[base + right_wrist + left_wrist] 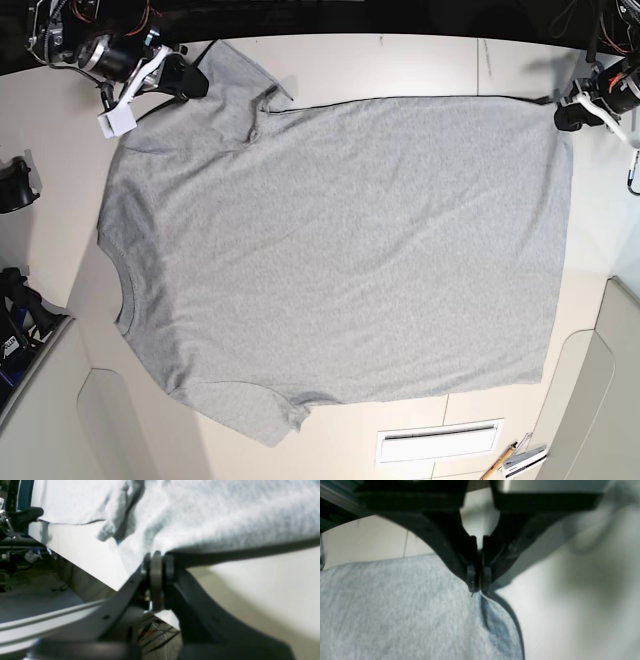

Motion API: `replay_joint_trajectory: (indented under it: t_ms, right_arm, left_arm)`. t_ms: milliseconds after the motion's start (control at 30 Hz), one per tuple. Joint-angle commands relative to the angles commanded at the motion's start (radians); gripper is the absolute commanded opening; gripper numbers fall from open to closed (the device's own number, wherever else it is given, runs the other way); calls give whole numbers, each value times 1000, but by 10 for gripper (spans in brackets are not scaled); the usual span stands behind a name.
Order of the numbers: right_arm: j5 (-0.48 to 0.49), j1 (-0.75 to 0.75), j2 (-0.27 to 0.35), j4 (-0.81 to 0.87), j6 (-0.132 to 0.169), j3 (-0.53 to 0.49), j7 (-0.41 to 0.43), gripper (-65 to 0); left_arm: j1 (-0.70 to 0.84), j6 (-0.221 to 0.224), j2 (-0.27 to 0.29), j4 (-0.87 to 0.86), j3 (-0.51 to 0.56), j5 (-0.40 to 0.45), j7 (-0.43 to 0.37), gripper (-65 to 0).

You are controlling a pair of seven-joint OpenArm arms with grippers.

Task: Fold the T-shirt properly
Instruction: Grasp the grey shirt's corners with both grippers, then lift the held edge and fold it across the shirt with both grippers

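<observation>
We saw the heather-grey cotton T-shirt spread flat across the pale table in the base view. The wrist views showed the left gripper and right gripper each clamped on its edge.

A pale table is covered by the grey T-shirt, which is spread flat across it
</observation>
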Motion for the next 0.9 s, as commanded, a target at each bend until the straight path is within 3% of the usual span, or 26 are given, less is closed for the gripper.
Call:
replay_joint_trajectory:
  t_ms: [233,400,633,733,900]
  right_arm:
    - [14,-48,10,125,0,41,-3,-650]
    - [6,-37,10,235,0,74,2,-650]
    - [-41,94,11,247,0,76,5,-650]
    - [-55,158,27,240,0,76,13,-650]
    - [-69,314,54,162,0,73,31,-650]
  left_arm:
    - [-1,0,0,14,-1,-66,-1,-650]
    - [-19,0,0,33,-1,-65,-1,-650]
    - [-124,0,0,33,-1,-47,-2,-650]
    - [-167,0,0,32,-1,-13,-11,-650]
    - [-215,0,1,31,0,92,-97,-650]
